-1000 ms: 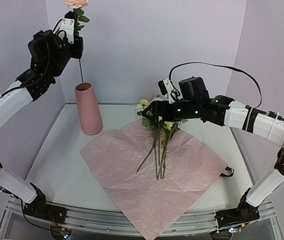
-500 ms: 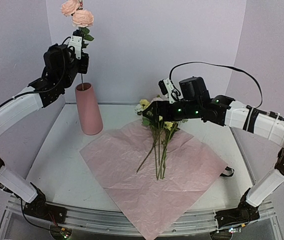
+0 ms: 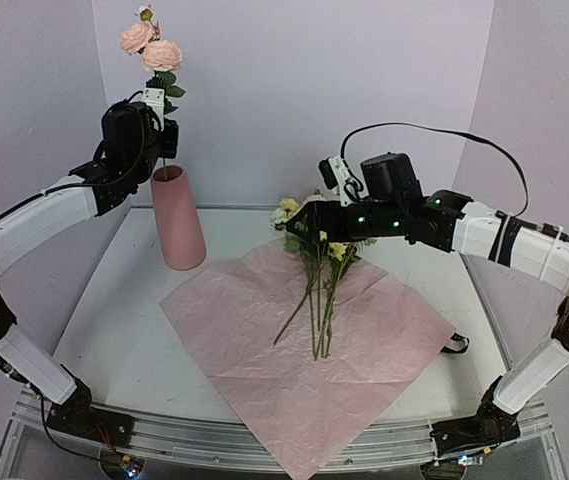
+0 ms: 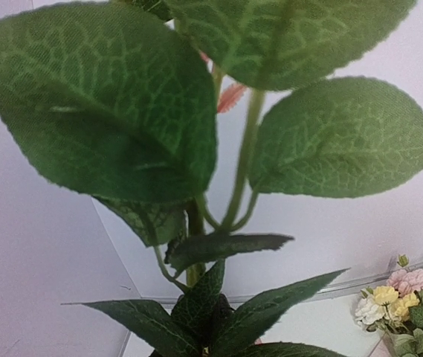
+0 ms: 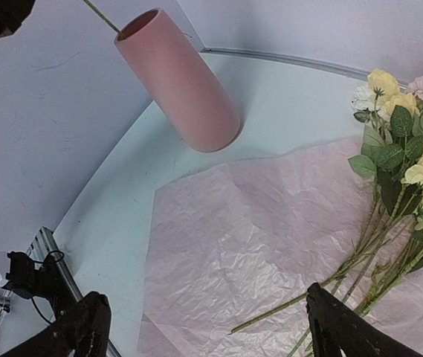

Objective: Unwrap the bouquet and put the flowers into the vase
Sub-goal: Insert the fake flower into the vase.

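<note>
My left gripper (image 3: 160, 128) is shut on the stem of a pink-bloomed flower sprig (image 3: 151, 45), held upright over the salmon-pink vase (image 3: 177, 220). The stem's lower end dips into the vase mouth. In the left wrist view, green leaves (image 4: 107, 119) hide the fingers. The other flowers (image 3: 314, 285), yellow, cream and pink, lie on the unfolded pink paper (image 3: 264, 350). My right gripper (image 3: 304, 222) hangs open above their blooms. In the right wrist view its gripper (image 5: 211, 318) spans bare paper (image 5: 256, 223), with the flowers (image 5: 408, 156) to the right and the vase (image 5: 181, 82) beyond.
A dark strip (image 3: 455, 345) lies at the paper's right edge. The lilac back wall (image 3: 294, 90) and side walls close in the white table (image 3: 124, 330). The vase stands at the back left, close to the wall corner.
My left arm has come down with the pink sprig, sinking its stem end into the vase mouth. The right arm, the flowers on the paper and the vase have stayed put.
</note>
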`<state>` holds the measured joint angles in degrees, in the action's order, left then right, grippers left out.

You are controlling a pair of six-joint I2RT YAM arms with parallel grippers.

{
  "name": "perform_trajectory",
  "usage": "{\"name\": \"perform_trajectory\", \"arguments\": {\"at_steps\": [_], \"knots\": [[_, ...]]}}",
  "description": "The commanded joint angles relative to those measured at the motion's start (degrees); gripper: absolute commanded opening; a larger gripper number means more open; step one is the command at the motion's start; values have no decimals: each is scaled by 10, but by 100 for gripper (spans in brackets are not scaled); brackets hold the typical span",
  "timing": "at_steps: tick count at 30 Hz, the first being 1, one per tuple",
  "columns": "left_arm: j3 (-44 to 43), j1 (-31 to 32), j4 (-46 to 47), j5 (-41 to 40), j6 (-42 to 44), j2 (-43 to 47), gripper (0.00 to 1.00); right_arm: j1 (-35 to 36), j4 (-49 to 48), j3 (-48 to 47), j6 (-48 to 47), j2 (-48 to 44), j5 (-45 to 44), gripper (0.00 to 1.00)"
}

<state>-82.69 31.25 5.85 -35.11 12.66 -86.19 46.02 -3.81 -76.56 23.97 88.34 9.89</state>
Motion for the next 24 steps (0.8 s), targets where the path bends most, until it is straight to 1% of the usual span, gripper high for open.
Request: {"name": "perform_trajectory", "arguments": {"at_steps": [1,6,9,10,13,15,16,18,20,24], "knots": [[-28,-8,-20,-3,-31,-28,7,0,3,10,-1,-32,0,92],[-58,-14,-57,-7,-55,-51,12,0,3,15,1,-36,1,92],[-83,-21,-99,-8,-72,-69,19,0,3,18,2,-39,3,92],[-96,-23,-111,-12,-79,-77,28,0,3,18,2,-39,3,92],[-127,-27,-151,-24,-98,-91,49,0,2,19,2,-42,4,92],[-140,-28,-166,-28,-106,-95,60,0,4,19,2,-43,4,92],[-143,-28,-169,-26,-108,-94,63,0,3,19,2,-43,4,92],[-147,-28,-175,-24,-112,-90,69,0,5,20,3,-44,4,92],[-147,-28,-184,-20,-119,-84,72,0,5,22,5,-43,5,92],[-146,-29,-213,-23,-143,-76,74,0,5,22,10,-39,10,92]]}}
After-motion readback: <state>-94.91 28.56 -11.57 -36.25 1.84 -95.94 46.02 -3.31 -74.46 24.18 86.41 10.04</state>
